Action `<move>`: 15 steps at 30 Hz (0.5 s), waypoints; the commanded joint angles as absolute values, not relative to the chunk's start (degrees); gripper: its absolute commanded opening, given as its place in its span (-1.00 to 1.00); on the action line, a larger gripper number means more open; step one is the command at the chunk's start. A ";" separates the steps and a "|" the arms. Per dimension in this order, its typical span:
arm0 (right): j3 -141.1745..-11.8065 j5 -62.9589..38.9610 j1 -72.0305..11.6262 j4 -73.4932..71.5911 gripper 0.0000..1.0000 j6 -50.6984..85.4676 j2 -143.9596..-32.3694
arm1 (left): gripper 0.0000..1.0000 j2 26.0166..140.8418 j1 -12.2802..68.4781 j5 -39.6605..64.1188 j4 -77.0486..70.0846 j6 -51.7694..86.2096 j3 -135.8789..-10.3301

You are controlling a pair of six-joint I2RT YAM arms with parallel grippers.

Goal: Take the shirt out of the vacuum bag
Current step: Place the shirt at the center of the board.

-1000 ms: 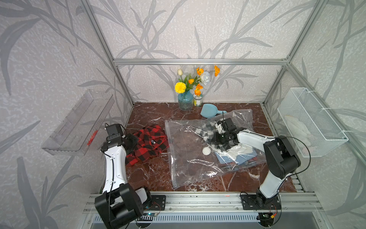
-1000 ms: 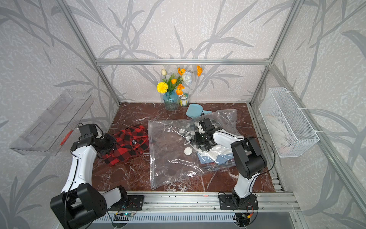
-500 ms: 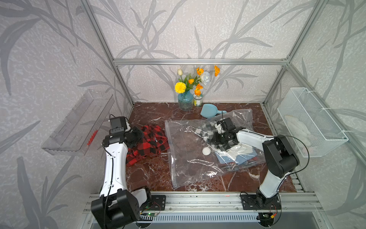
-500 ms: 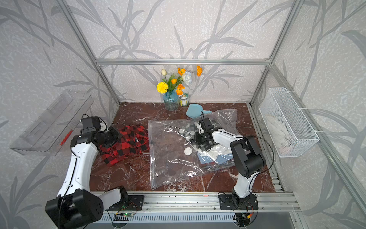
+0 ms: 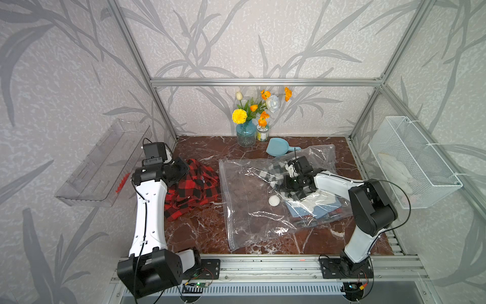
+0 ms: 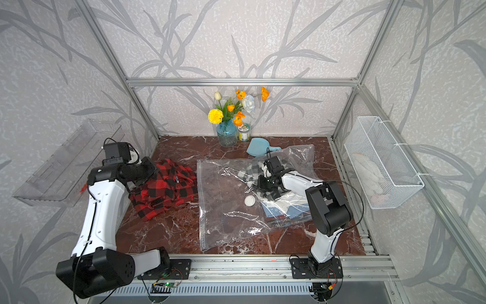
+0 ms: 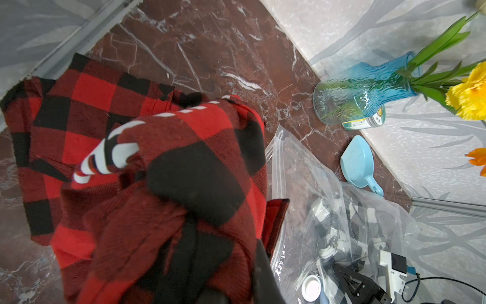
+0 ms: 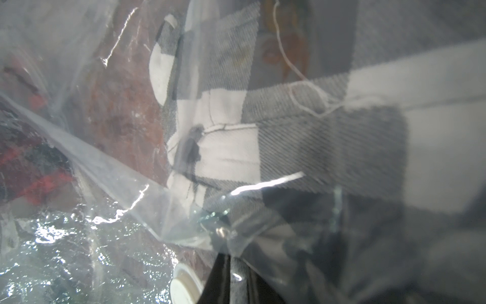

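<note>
Already outside the large clear crinkly plastic vacuum bag (image 5: 249, 215), the red-and-black checked shirt (image 5: 200, 184) is bunched just beside it, nearer the left arm (image 5: 148, 205), clenched in the left pincer (image 5: 180, 169); the bag itself is pinched by the right pincer (image 5: 293, 181).

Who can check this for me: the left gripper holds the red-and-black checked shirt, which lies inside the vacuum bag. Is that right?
Not quite. The red-and-black checked shirt lies outside the vacuum bag, on the table beside it, as both top views show. The left gripper does hold it.
</note>
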State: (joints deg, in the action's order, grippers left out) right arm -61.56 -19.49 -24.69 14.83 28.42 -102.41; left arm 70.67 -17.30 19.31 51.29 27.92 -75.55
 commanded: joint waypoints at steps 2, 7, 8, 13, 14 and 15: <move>-61.49 -18.11 -24.41 17.43 -0.69 27.85 -102.83 | -0.77 71.43 -19.25 18.80 54.20 24.59 -78.66; -61.34 -18.28 -24.29 16.98 -0.69 27.95 -102.92 | -0.77 71.28 -22.30 18.38 53.69 23.34 -75.08; -61.28 -18.36 -24.34 16.88 -0.69 27.95 -103.01 | -0.77 71.58 -23.17 18.45 53.26 23.03 -73.88; -60.92 -18.73 -24.35 16.53 -0.69 27.89 -103.45 | -0.72 73.97 -28.58 17.04 49.02 20.43 -68.18; -60.82 -18.73 -24.34 16.35 -0.69 27.85 -103.51 | -0.69 75.00 -29.33 16.88 47.95 19.79 -67.55; -60.73 -18.73 -24.35 16.31 -0.69 27.79 -103.67 | -0.64 76.29 -30.11 16.55 46.56 19.32 -66.81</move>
